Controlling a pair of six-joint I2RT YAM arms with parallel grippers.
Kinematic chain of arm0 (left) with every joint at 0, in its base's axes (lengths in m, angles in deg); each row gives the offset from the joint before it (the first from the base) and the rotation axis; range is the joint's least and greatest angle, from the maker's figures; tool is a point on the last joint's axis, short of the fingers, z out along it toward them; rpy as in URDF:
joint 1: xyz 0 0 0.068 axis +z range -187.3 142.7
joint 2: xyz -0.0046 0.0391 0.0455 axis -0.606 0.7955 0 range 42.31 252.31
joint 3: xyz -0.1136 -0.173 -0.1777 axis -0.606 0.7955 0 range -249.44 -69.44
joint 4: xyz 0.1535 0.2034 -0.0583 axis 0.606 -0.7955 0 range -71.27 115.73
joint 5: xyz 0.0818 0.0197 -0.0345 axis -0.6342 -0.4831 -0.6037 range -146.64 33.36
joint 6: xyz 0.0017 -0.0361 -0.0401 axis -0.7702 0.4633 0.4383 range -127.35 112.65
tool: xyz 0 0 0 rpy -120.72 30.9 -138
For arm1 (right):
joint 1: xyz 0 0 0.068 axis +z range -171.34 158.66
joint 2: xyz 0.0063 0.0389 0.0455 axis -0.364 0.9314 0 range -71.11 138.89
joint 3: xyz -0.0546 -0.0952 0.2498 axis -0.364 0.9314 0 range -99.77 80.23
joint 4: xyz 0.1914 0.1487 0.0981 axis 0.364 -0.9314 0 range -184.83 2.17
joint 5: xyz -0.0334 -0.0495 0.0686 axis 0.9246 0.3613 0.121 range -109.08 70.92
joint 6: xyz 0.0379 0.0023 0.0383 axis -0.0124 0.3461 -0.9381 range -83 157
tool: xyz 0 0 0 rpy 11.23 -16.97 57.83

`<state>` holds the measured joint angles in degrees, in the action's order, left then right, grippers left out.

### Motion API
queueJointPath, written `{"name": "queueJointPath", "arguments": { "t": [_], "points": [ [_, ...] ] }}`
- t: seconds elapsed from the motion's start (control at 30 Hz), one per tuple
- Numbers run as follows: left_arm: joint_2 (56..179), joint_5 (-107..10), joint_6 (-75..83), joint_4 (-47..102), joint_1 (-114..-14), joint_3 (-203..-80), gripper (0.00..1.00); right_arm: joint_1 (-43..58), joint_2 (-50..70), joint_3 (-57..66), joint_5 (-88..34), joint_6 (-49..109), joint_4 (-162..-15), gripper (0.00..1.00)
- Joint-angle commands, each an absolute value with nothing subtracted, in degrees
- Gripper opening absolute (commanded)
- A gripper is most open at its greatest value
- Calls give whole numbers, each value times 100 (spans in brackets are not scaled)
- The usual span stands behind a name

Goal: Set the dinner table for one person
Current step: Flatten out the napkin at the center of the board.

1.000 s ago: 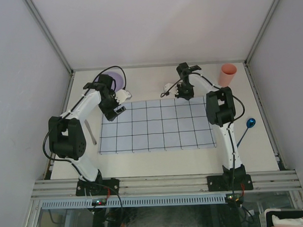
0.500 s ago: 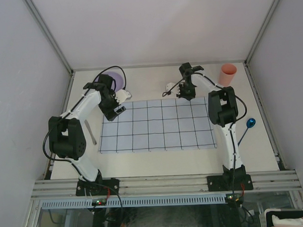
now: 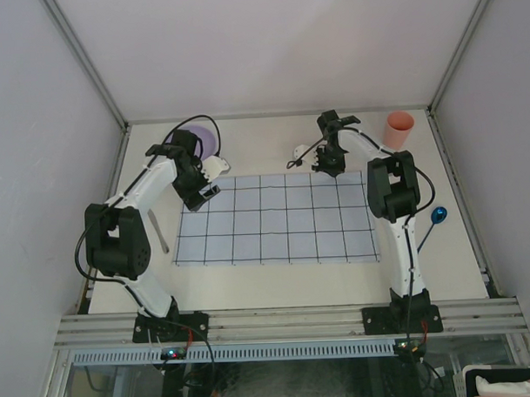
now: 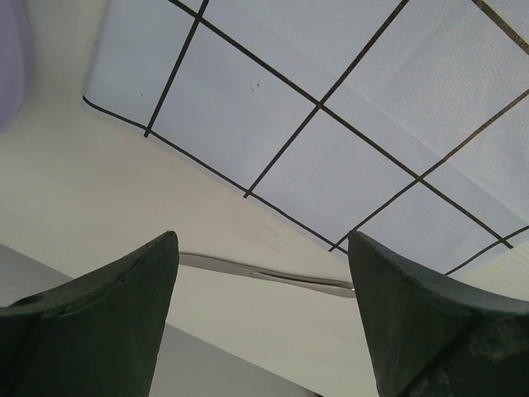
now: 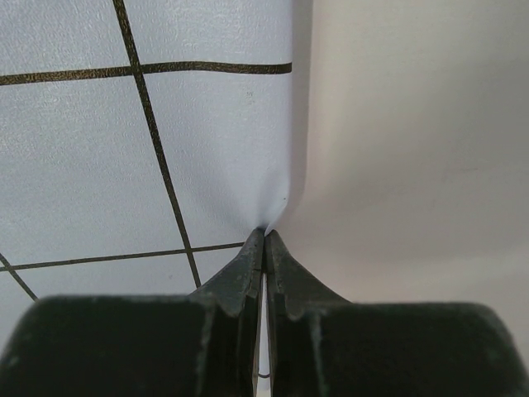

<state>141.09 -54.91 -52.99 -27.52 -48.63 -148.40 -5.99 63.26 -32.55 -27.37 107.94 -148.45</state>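
One dinner table (image 3: pixel 277 281) underlies all: rigid, fixed, no grasp pt. Cloth (image 3: pixel 274 220) lies centre on it: thin, limp, light; take at corners. Left gripper (image 4: pixel 260 240) gapes wide by far-left corner; right gripper (image 5: pixel 264 236) pinches far-right edge.

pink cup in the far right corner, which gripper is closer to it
Right. The right gripper sits a little left of the pink cup, pinching the far edge of the grid cloth. The left gripper hangs open at that cloth's far left corner, much farther off.
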Motion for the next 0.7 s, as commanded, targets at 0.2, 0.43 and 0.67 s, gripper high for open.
{"name": "queueJointPath", "arguments": {
  "t": [0.2,0.43,0.67],
  "points": [
    [13991,-5401,-5284,-2714,-4825,-14905,87,-719,6438,-3197,-2593,10701,-15304,0],
    [14008,-5456,-5306,-2684,-4825,-14888,87,-745,6428,-3131,-2603,10722,-15296,0],
    [14062,-5397,-5272,-2689,-4822,-14957,87,-738,6429,-3183,-2634,10714,-15258,0]
  ]
}}
